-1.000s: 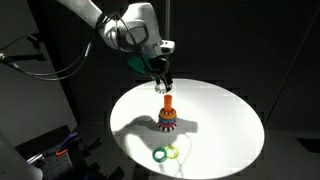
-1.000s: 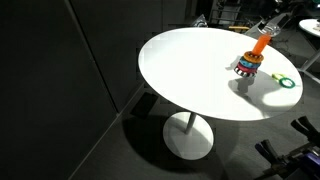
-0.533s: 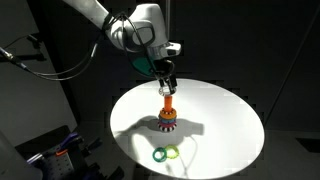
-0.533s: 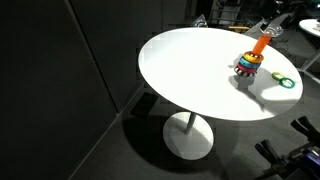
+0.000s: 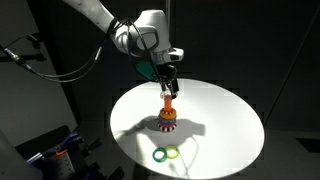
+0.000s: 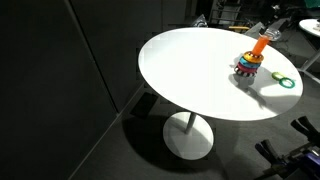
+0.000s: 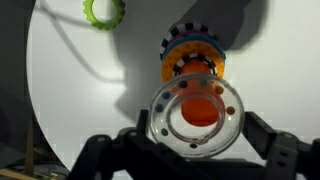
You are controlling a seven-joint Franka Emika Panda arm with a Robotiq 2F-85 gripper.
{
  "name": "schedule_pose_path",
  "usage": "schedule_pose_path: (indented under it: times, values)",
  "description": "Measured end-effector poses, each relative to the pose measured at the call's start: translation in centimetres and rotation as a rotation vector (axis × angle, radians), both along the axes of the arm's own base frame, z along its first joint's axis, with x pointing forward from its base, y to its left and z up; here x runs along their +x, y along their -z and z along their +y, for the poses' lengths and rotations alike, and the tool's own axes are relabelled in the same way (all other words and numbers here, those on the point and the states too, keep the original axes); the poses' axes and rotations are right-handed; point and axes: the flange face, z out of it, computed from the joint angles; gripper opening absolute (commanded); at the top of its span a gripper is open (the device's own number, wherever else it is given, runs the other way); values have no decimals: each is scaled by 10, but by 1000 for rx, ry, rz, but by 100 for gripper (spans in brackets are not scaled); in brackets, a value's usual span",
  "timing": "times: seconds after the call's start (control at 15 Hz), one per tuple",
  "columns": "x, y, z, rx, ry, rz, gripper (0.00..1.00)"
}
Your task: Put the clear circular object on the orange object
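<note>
In the wrist view my gripper (image 7: 195, 150) is shut on the clear circular object (image 7: 160, 120), a see-through ring with small coloured beads inside. The orange peg (image 7: 203, 108) shows through the ring's hole, directly below it, rising from the base of multicoloured rings (image 7: 190, 55). In an exterior view the gripper (image 5: 168, 87) hangs just above the orange peg (image 5: 168, 103) at the middle of the round white table (image 5: 230, 125). The peg also shows in an exterior view (image 6: 260, 44) at the table's far side, with the gripper (image 6: 272, 30) by its top.
A green ring (image 5: 163, 155) and a yellow ring (image 5: 175, 151) lie together near the table's front edge; the yellow ring also shows in the wrist view (image 7: 101, 11) and in an exterior view (image 6: 285, 82). Dark surroundings and equipment ring the table.
The gripper with the clear ring has shifted slightly sideways and now sits centred above the orange peg. The toy and loose rings have not moved.
</note>
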Motion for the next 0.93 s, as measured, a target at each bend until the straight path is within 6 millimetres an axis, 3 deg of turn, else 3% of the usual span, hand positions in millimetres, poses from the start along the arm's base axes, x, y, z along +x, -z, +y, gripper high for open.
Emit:
schedule_pose_path:
  times: [0.6, 0.67, 0.93]
  values:
    - [0, 25, 0, 53, 39, 68, 68]
    - [0, 27, 1, 65, 45, 79, 98]
    - [2, 28, 3, 92, 50, 113, 100]
